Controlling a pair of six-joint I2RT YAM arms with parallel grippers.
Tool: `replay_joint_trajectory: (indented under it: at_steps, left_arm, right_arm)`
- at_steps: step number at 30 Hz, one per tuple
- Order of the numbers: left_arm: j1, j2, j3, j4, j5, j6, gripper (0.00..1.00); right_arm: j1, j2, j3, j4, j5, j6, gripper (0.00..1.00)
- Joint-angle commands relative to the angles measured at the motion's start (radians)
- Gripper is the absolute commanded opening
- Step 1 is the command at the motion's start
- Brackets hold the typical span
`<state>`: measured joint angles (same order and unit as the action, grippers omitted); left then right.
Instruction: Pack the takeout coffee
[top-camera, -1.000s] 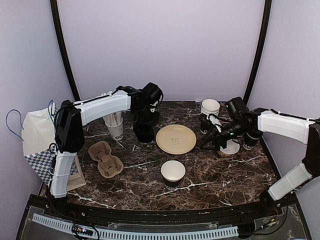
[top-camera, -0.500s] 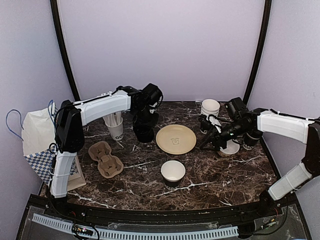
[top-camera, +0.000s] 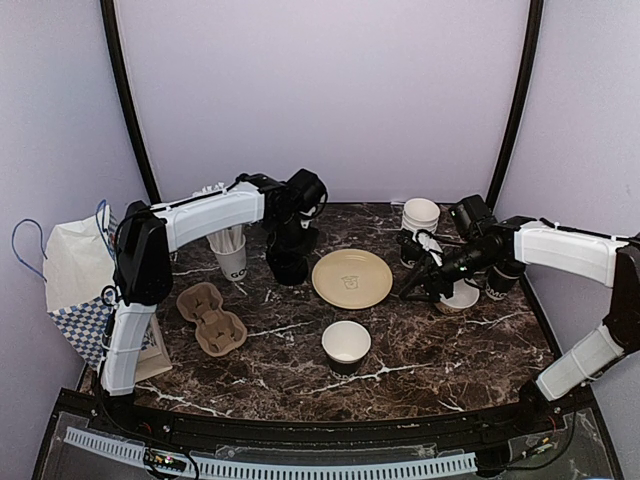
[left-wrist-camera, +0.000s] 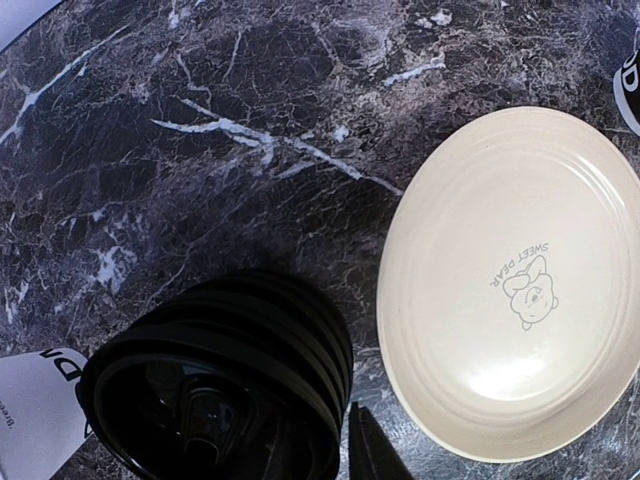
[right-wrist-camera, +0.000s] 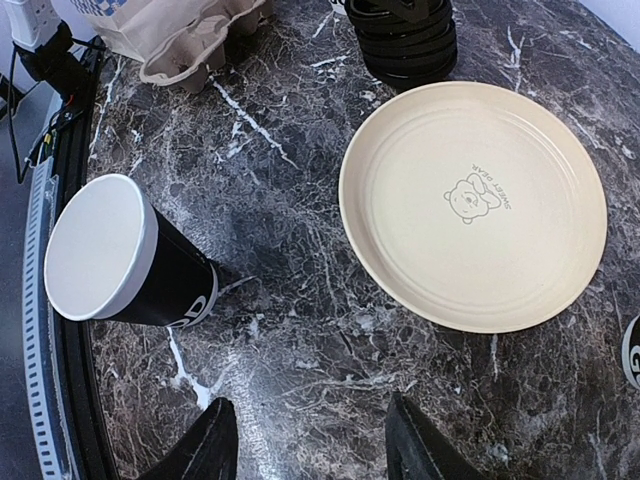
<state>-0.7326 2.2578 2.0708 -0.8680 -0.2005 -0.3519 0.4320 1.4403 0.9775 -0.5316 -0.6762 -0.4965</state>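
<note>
Open black cup (top-camera: 346, 345) stands alone front centre, room all round on the marble table (top-camera: 450, 350). Stack of black lids (top-camera: 288, 265) sits just off the cream plate's (top-camera: 352, 278) left rim, beneath the left gripper (top-camera: 289, 243); its grip cannot be told. Right gripper (right-wrist-camera: 315, 455) hangs by the plate's right rim, jaws apart, empty

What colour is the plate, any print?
Cream plate, small bear print at centre; clearest in right wrist view.

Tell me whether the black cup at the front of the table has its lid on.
Off: the cup shows an open white mouth, no lid.
</note>
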Motion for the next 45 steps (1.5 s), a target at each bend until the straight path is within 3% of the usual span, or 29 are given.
replay_joint_trajectory:
  at_steps: [1, 24, 31, 40, 43, 45]
  left_arm:
    - [0.005, -0.007, 0.046, -0.031, -0.010, 0.004, 0.23]
    - [0.004, 0.013, 0.067, -0.053, -0.003, 0.002, 0.18]
    - [0.002, 0.000, 0.179, -0.167, 0.012, -0.003, 0.15]
    - [-0.002, -0.067, 0.112, -0.154, 0.046, 0.003, 0.14]
    - [-0.006, -0.066, 0.127, -0.183, -0.008, 0.007, 0.14]
    - [-0.004, -0.080, 0.118, -0.161, 0.039, 0.017, 0.14]
  right_arm:
    - [0.006, 0.010, 0.000, -0.007, 0.004, -0.011, 0.50]
    - [0.019, 0.014, 0.000, -0.010, 0.020, -0.017, 0.50]
    - [0.022, 0.015, 0.018, -0.029, 0.007, -0.021, 0.50]
    - [0.027, 0.017, 0.023, -0.032, -0.006, -0.020, 0.50]
    - [0.027, 0.005, 0.023, -0.034, -0.014, -0.011, 0.50]
    - [0.027, -0.009, 0.008, -0.017, -0.009, -0.010, 0.50]
